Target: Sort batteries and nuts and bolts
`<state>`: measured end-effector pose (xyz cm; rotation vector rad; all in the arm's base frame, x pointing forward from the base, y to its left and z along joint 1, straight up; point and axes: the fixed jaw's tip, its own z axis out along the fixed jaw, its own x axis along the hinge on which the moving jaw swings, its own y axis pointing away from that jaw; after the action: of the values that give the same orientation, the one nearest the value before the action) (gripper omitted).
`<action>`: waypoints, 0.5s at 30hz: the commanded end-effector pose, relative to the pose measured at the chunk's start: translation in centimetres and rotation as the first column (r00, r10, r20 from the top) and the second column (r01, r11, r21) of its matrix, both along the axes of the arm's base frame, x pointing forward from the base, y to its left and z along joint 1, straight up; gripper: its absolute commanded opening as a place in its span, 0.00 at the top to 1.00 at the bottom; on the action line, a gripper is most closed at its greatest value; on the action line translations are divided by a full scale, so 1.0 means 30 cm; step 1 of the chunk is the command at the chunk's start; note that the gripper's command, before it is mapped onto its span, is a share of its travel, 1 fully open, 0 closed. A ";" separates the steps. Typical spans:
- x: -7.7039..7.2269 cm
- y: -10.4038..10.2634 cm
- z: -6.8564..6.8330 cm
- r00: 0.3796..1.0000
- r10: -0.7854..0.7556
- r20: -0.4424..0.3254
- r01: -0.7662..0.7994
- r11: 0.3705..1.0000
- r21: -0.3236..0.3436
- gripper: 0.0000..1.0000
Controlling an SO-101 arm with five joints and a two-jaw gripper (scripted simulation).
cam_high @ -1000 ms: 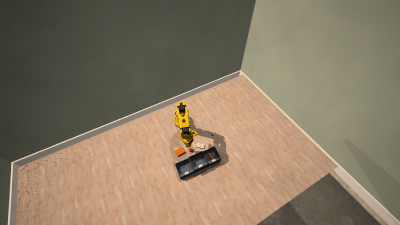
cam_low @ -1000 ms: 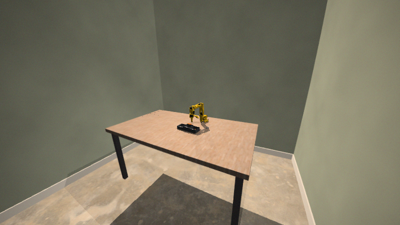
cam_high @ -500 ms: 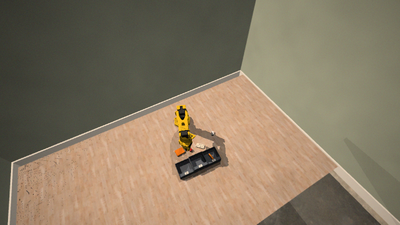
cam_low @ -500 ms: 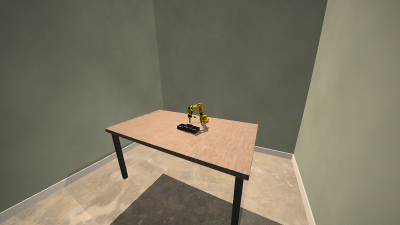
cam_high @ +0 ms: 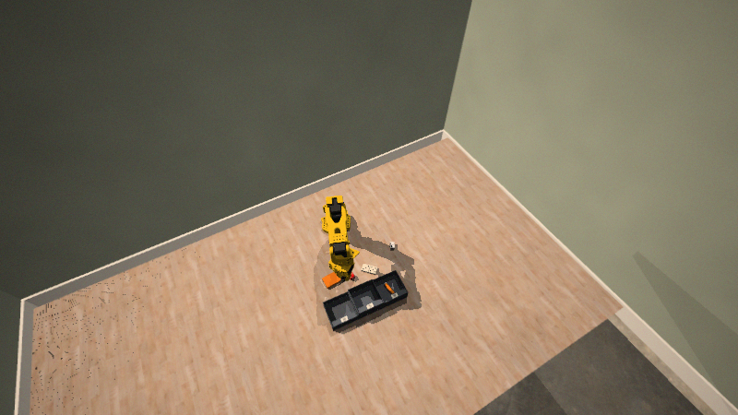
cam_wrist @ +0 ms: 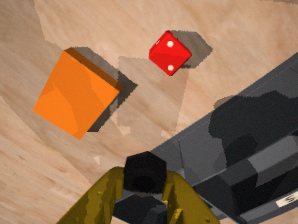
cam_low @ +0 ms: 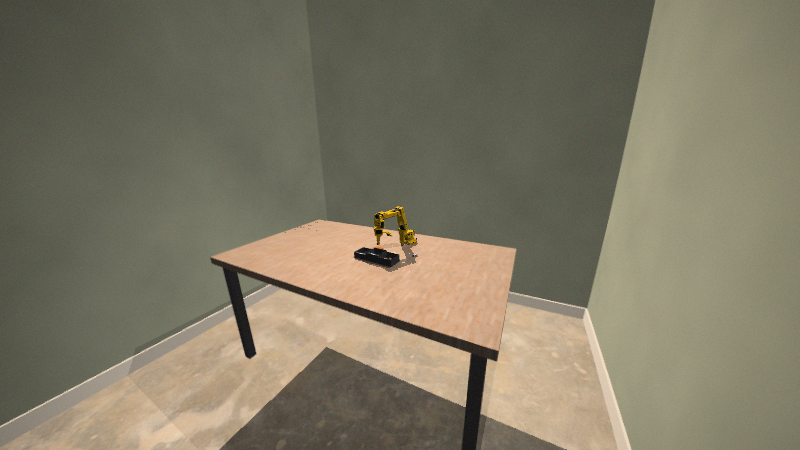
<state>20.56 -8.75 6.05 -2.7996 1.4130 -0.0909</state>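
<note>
In the wrist view my gripper (cam_wrist: 145, 188) is shut on a small black nut (cam_wrist: 145, 173) and holds it in the air over the near edge of the black bin row (cam_wrist: 246, 163). In the top view the yellow arm (cam_high: 339, 247) bends down over the back of the three-part bin row (cam_high: 365, 301). The right compartment holds an orange stick-shaped thing (cam_high: 389, 288). The bins carry white labels, too small to read. The arm (cam_low: 391, 223) and the bins (cam_low: 377, 256) also show in the exterior view.
A small grey thing (cam_high: 392, 245) lies farther back, to the right of the arm.
</note>
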 end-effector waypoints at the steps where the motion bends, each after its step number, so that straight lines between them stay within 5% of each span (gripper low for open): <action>1: 0.033 -0.026 0.029 0.998 0.037 0.051 -0.036 0.999 -0.025 1.00; 15: 0.105 -0.087 0.027 0.973 0.214 0.088 -0.207 0.975 -0.081 1.00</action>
<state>22.93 -10.70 5.78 -2.9316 1.1301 -0.1862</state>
